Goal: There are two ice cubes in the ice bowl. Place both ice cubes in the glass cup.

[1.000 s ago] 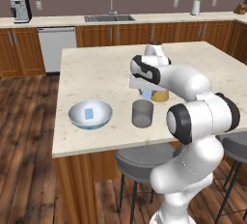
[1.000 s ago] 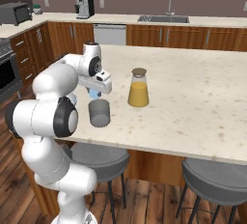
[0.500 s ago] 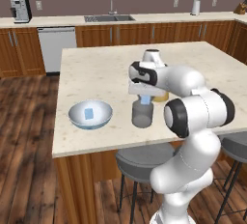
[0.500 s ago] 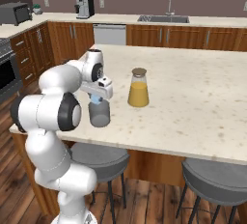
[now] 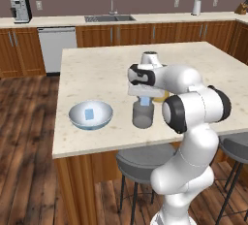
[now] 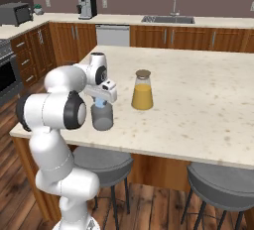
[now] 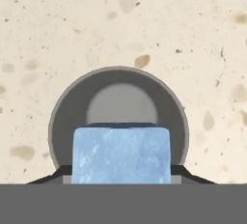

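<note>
Step in hand: delivery of the first of the ice cubes to the glass cup. Gripper closed narrow on one ice cube, pinched between the fingertips and poised directly above the cup's mouth. Seen along the hand: cube in front, cup rim ringing it from behind and below, grey cup floor visible past the cube's far edge, nothing inside the cup. Cube centred side to side on the opening, sitting toward the near part of the rim rather than dead centre. From the right base view, cube just above the cup, apparently not touching the glass.

Second ice cube lying in the ice bowl, well off to one side of the hand on the island counter. Small jar of yellow liquid close beside the hand on the other side, apart from the cup.

Next move, as a judgement: open the fingers to let the cube fall, perhaps after a slight nudge forward for a cleaner drop. Then lift clear, swing across to the bowl, and come down over the remaining cube. Main risk: cube clipping the near rim and skidding off across the counter.
</note>
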Controlling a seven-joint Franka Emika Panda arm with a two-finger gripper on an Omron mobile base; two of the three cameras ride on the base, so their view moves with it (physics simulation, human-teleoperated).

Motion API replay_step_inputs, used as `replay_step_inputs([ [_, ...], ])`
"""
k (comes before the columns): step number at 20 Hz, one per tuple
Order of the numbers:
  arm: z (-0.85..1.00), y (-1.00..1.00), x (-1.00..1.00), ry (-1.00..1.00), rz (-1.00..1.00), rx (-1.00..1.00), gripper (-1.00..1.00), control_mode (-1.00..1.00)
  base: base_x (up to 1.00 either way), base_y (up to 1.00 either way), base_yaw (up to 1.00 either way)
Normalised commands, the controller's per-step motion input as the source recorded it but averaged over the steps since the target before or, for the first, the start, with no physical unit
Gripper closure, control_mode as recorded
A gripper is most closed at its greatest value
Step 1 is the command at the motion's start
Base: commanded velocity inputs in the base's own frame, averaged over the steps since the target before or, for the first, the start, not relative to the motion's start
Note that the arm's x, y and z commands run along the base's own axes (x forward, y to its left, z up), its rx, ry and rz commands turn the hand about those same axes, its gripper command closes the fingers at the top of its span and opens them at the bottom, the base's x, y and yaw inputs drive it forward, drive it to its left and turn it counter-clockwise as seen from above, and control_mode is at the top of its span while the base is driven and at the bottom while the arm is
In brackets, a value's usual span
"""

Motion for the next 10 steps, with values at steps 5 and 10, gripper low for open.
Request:
replay_step_inputs([
  [5, -0.02, 0.0, 0.24, 0.0, 0.0, -0.03, 1.0, -1.0, 0.0, 0.0, 0.0],
  [10, -0.14, 0.0, 0.22, 0.0, 0.0, -0.02, 1.0, -1.0, 0.0, 0.0, 0.0],
])
